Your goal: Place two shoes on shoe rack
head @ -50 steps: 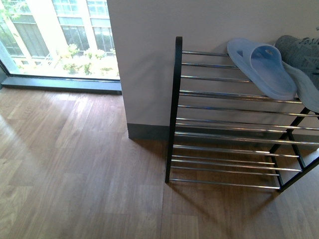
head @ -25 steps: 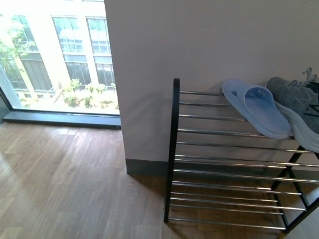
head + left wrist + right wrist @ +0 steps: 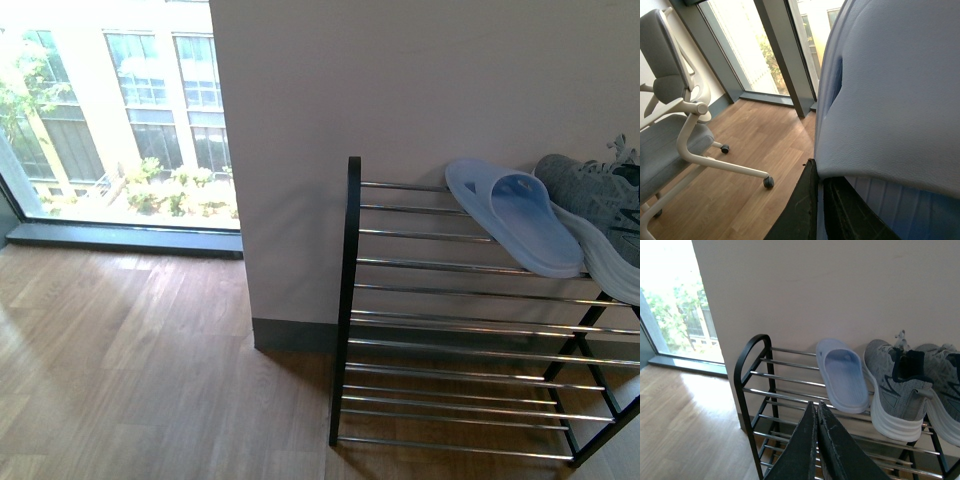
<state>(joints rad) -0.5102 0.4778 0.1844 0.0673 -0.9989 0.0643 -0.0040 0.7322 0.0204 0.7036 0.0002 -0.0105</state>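
The black shoe rack (image 3: 354,300) with silver bars stands against the wall. On its top tier lies a pale blue slide (image 3: 515,215) next to two grey sneakers (image 3: 895,385). In the left wrist view my left gripper (image 3: 819,172) is shut on the edge of a second pale blue slide (image 3: 895,95), which fills the right of that picture; no rack shows there. In the right wrist view my right gripper (image 3: 816,407) is shut with nothing in it, in front of the shoe rack (image 3: 747,390) and the slide (image 3: 842,372). Neither gripper shows in the front view.
A white wall (image 3: 400,90) rises behind the rack. A floor-to-ceiling window (image 3: 110,110) is at the left, above wood flooring (image 3: 130,370). A grey office chair (image 3: 675,115) on castors stands near the left arm.
Between the oldest frame and half a second ago the front view tilted upward, so the rack and shoes sat lower in it. Since then nothing has visibly moved.
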